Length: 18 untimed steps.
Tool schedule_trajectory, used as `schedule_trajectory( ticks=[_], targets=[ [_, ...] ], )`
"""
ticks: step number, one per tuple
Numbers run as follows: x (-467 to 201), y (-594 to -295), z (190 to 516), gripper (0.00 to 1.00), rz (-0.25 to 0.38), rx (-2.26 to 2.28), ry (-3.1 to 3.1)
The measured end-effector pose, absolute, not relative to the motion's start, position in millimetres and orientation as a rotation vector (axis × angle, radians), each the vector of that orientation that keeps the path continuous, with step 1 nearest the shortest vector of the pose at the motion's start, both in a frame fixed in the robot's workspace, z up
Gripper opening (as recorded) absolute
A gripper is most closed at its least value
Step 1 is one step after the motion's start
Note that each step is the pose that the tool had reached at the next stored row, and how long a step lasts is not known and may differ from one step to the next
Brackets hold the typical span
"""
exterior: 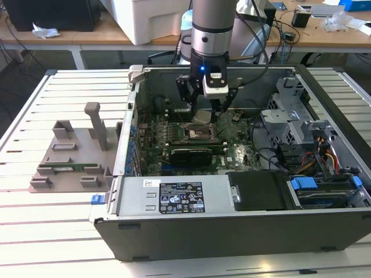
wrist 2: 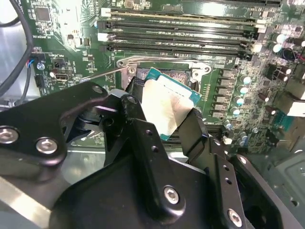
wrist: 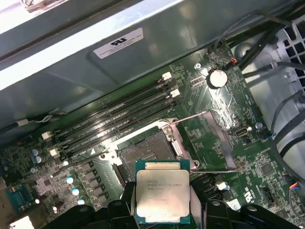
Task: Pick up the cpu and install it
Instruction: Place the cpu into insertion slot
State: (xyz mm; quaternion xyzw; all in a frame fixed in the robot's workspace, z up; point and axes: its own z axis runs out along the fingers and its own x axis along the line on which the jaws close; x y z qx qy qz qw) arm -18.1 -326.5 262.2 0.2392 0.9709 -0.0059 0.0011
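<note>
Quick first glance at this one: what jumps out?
The small square cpu with a silvery metal top, clamped in the black hand, hangs close over the open black metal-framed socket on the green motherboard. In the exterior view the silver arm reaches down into an open grey computer case.

Print on the cpu [wrist: 163, 191] and the case label [wrist: 118, 43] cannot be read.
</note>
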Motion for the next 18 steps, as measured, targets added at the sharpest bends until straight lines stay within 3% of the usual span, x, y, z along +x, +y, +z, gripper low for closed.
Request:
schedule_trajectory(
  ticks=[18],
  targets=[
    [-18.1, -326.5, 261.9, 0.54, -0.02, 1.041, 2.963]
  ],
)
